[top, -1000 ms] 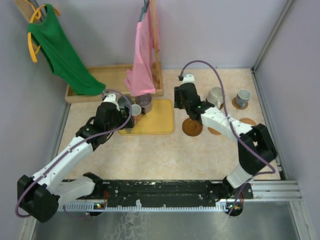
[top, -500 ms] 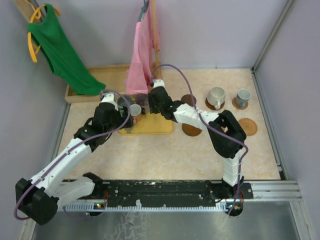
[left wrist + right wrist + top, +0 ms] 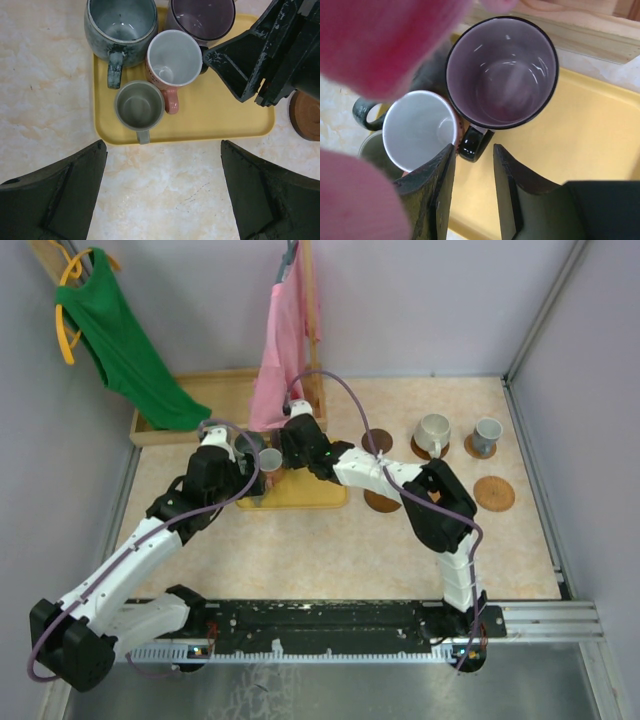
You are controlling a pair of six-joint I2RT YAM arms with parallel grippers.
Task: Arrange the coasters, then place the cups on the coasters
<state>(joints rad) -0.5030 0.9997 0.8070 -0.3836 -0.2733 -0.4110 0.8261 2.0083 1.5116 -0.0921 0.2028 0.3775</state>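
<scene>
Several cups stand on the yellow tray (image 3: 225, 120): a blue-green cup (image 3: 120, 25), a mauve cup (image 3: 502, 72), a pink cup with a white inside (image 3: 174, 60) and a small grey-green cup (image 3: 140, 105). My right gripper (image 3: 472, 150) is open above the tray, its jaws on either side of the mauve cup's dark handle (image 3: 472, 142) with gaps showing. My left gripper (image 3: 162, 145) hovers open and holds nothing, just in front of the tray's near edge. To the right, a cream cup (image 3: 432, 432) and a blue-grey cup (image 3: 487, 432) sit on coasters. Bare coasters (image 3: 494, 493) (image 3: 382, 501) lie near them.
A pink cloth (image 3: 280, 360) hangs from a wooden rack behind the tray and blurs the upper left of the right wrist view. A green garment (image 3: 120, 340) hangs over a wooden box (image 3: 215, 390) at the back left. Grey walls close in both sides.
My right arm has swung left from the coasters to the tray and now sits over the mauve cup. My left arm has barely moved.
</scene>
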